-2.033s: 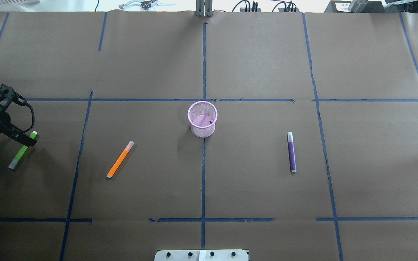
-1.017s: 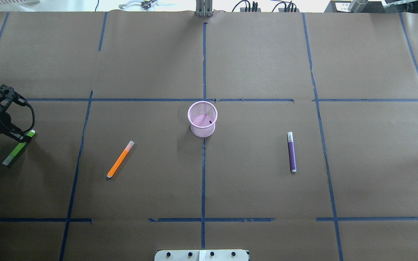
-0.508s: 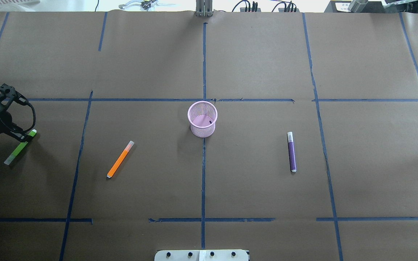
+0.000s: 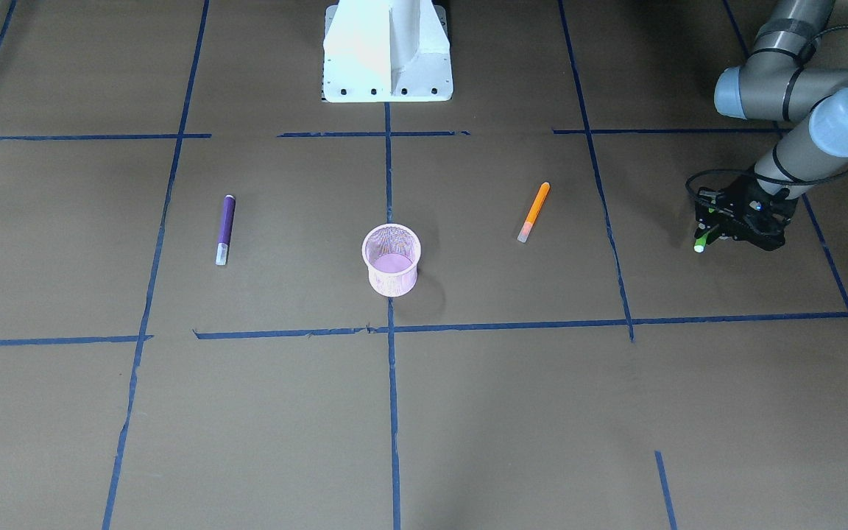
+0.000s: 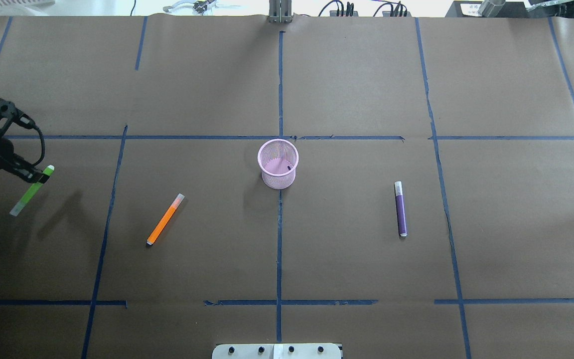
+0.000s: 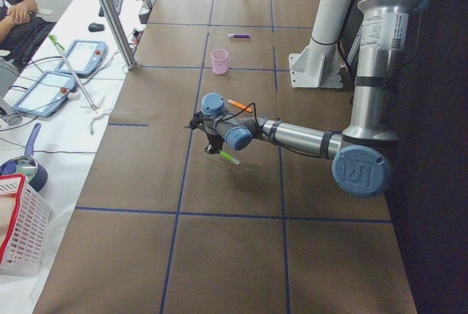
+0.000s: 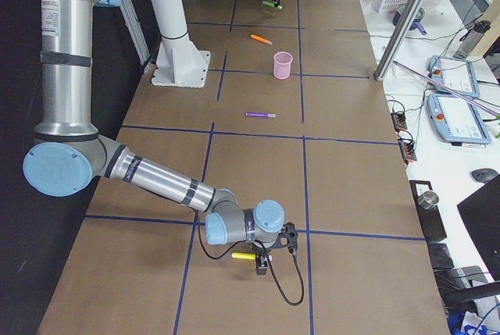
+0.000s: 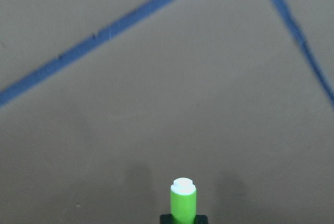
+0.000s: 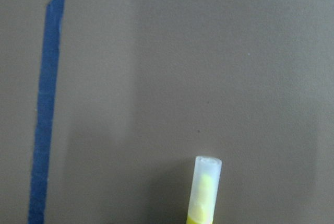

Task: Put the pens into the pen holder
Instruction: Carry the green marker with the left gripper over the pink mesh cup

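Across the table (image 5: 357,85), brown paper crossed with blue tape, the left arm (image 4: 788,158) reaches to the left edge. The left gripper (image 5: 36,175) is clamped on the green pen (image 5: 28,194), held tilted above the paper. The right arm (image 7: 156,179) lies low at the table's right end, the right gripper (image 7: 264,261) at the yellow pen (image 7: 244,256); whether its fingers grip it cannot be told. The pen holder (image 5: 277,179) stands upright at centre. The orange pen (image 5: 165,219) lies flat to its left, the purple pen (image 5: 400,212) to its right, both well apart from it.
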Motion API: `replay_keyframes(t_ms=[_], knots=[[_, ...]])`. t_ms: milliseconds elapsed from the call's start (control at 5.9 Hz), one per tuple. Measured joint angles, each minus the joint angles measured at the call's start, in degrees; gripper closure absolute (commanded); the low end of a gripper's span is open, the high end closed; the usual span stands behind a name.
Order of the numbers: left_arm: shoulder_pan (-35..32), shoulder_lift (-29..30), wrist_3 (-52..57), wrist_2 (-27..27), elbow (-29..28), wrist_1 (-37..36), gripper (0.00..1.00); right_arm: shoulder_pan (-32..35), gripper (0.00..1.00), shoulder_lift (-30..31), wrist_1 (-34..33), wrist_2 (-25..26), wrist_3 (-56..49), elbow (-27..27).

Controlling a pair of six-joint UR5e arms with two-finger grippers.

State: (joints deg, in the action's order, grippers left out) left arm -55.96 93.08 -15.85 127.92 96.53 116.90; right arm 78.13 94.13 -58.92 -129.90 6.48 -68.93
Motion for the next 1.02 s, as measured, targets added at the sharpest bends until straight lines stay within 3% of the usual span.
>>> replay_keyframes(t_ms=[169, 508, 1017], knots=[[-0.67, 4.57, -0.05, -0.26, 2.98, -5.80, 1.00, 0.00, 0.00, 0.00, -0.02, 0.00, 0.01, -0.04], [-0.12, 19.06, -5.45, -1.14, 5.45, -15.95, 1.00, 0.00, 0.00, -0.06, 0.02, 0.00, 0.02, -0.27], [5.83, 32.91, -21.03, -3.85, 4.71, -15.03, 1.00, 0.00, 0.00, -0.20, 0.03, -0.13, 0.00, -0.48]])
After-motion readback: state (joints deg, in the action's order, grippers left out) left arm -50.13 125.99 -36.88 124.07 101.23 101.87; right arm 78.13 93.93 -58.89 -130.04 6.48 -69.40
